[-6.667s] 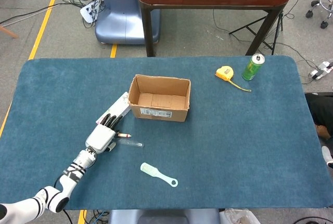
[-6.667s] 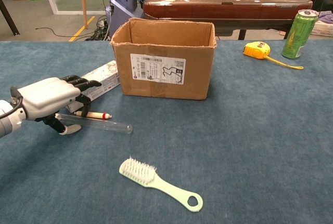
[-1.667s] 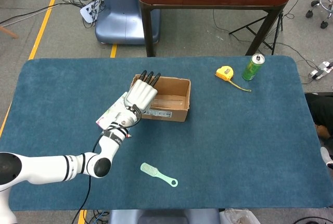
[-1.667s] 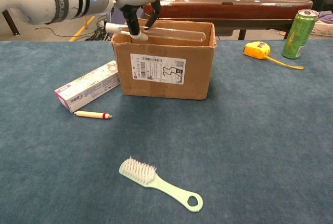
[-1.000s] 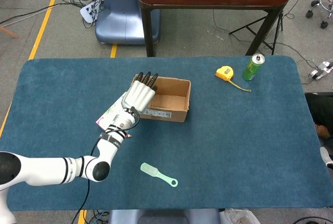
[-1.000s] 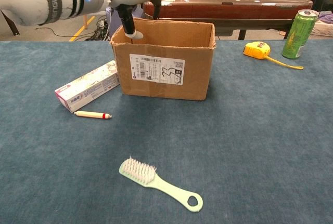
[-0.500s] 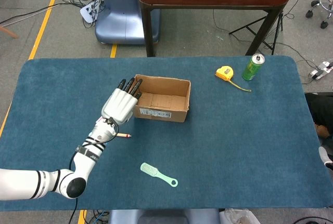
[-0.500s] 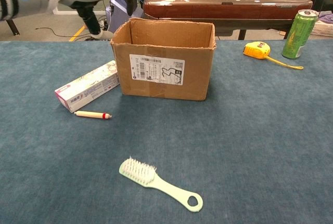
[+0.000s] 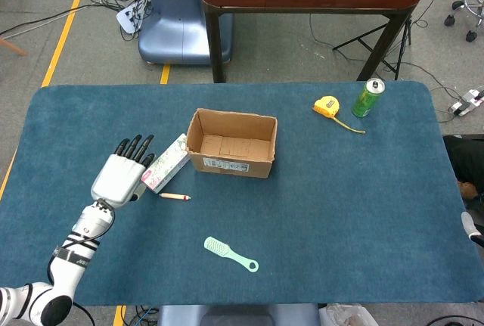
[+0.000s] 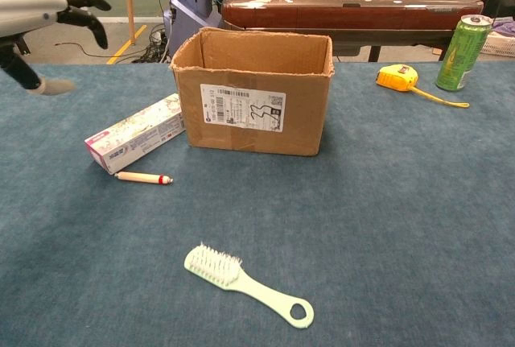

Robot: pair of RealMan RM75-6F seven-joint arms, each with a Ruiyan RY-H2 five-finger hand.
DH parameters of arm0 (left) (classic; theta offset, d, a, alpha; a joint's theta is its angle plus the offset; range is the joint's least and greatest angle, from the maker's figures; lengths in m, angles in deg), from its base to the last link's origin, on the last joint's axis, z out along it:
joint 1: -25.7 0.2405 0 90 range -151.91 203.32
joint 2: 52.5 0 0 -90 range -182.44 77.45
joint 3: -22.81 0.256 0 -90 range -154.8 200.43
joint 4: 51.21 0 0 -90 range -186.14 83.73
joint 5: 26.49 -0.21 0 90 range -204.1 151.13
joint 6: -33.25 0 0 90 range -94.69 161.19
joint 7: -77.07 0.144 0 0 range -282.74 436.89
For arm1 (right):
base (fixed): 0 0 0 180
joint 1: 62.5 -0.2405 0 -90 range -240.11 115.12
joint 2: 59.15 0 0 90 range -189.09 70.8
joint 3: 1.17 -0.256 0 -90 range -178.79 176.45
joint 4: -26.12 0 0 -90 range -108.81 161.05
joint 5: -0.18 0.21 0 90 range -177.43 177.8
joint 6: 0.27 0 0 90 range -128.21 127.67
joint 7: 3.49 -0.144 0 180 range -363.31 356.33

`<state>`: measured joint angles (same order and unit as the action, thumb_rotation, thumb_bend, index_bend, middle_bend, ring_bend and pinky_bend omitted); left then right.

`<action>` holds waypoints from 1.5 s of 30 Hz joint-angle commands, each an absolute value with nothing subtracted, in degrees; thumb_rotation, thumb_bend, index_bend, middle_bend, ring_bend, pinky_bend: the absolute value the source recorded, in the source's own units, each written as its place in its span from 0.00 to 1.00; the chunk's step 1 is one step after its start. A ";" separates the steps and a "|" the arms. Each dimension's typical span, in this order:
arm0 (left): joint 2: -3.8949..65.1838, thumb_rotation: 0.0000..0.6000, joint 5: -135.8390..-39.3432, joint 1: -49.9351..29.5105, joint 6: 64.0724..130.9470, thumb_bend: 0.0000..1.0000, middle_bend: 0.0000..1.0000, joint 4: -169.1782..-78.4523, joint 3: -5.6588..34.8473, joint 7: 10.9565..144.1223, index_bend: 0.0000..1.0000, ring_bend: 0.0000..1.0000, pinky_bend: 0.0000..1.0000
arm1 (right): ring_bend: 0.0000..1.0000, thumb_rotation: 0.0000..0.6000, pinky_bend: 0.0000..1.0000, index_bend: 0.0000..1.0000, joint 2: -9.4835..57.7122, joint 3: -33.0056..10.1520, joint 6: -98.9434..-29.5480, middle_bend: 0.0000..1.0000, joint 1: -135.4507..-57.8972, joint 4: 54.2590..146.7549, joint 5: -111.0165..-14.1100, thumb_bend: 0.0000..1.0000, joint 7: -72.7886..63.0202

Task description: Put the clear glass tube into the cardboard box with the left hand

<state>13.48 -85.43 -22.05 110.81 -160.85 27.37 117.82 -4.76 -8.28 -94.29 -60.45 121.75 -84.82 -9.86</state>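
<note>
The brown corrugated cardboard box point(image 9: 231, 144) carries a white printed label point(image 10: 243, 106), its text too small to read. The clear glass tube cannot be made out inside it from either view. The left hand point(image 9: 123, 175), white-backed with dark fingers point(image 9: 134, 146) spread, holds nothing, left of the box. Nearby lie a colourful printed carton point(image 10: 134, 132), a wooden stick point(image 10: 143, 177) and a pale green plastic brush point(image 10: 246, 285). Far right stand a green can point(image 10: 462, 52) and a yellow tape measure point(image 10: 398, 76).

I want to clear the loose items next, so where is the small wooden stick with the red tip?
In both views the wooden stick lies on the table's left side, just in front of the toothpaste box and left of the cardboard box.
</note>
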 commanded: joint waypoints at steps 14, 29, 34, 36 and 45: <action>16.88 1.00 -98.14 -3.45 121.08 0.28 0.00 -148.98 31.66 106.49 0.25 0.00 0.12 | 0.42 1.00 0.51 0.56 -2.81 -8.23 -91.47 0.49 -62.09 122.30 -83.50 0.36 -4.32; 20.50 1.00 -101.19 9.21 124.24 0.28 0.00 -138.17 31.15 94.30 0.25 0.00 0.12 | 0.42 1.00 0.51 0.56 -1.70 -8.31 -89.38 0.49 -63.23 122.44 -82.10 0.36 -1.36; 21.25 1.00 -102.77 11.47 124.42 0.28 0.00 -134.78 30.22 91.19 0.25 0.00 0.12 | 0.42 1.00 0.51 0.56 -1.55 -8.36 -88.84 0.49 -63.59 122.49 -81.83 0.36 -0.76; 21.31 1.00 -103.43 12.08 124.74 0.28 0.00 -134.44 29.80 90.76 0.25 0.00 0.12 | 0.42 1.00 0.51 0.56 -1.55 -8.36 -88.74 0.49 -63.70 122.53 -81.88 0.36 -0.64; 21.49 1.00 -104.91 13.84 123.35 0.28 0.00 -133.66 28.13 91.26 0.26 0.00 0.12 | 0.42 1.00 0.51 0.56 -1.74 -8.61 -86.47 0.49 -64.79 122.19 -80.60 0.36 -0.65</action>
